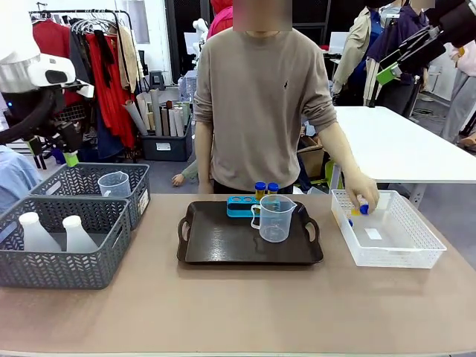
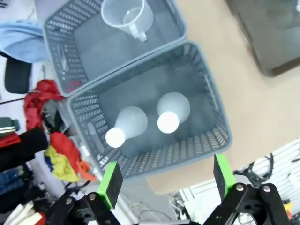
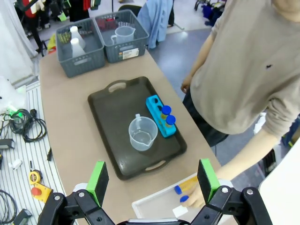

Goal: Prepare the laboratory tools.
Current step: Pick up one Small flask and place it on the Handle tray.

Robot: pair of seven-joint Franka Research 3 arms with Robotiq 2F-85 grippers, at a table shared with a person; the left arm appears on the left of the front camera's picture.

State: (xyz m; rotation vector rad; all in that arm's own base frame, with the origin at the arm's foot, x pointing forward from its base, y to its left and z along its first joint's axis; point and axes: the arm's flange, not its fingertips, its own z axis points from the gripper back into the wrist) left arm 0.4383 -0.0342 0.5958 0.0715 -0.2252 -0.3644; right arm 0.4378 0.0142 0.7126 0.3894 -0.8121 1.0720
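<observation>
Left wrist view: our left end effector (image 2: 168,180) hangs above the near grey mesh basket (image 2: 206,79), fingers spread wide, nothing between them. Two white conical flasks (image 2: 171,112) stand upright in it at mid-frame, side by side. A spare beaker (image 2: 126,16) sits in the far grey basket (image 2: 61,42) at top of frame.

Front view: a dark tray (image 1: 223,256) lies at the centre of the bench (image 1: 238,305). The blue rack (image 1: 239,205) sits at its far edge with two capped tubes (image 1: 259,189) standing in it, and the measuring beaker (image 1: 274,219) is just in front. The person's hand (image 1: 362,195) is in the white lattice basket (image 1: 416,256), right of centre, on another tube (image 1: 362,209).

Right wrist view: our right end effector (image 3: 153,179) is spread and empty, high over the bench.

We read the flasks as thin plastic: light, smooth, a bit flexible. The cone would likely slip out of the pads, so we'd take the neck just under the mouth, coming straight down with a gentle squeeze. The neighbouring flask and the basket walls crowd that approach.
</observation>
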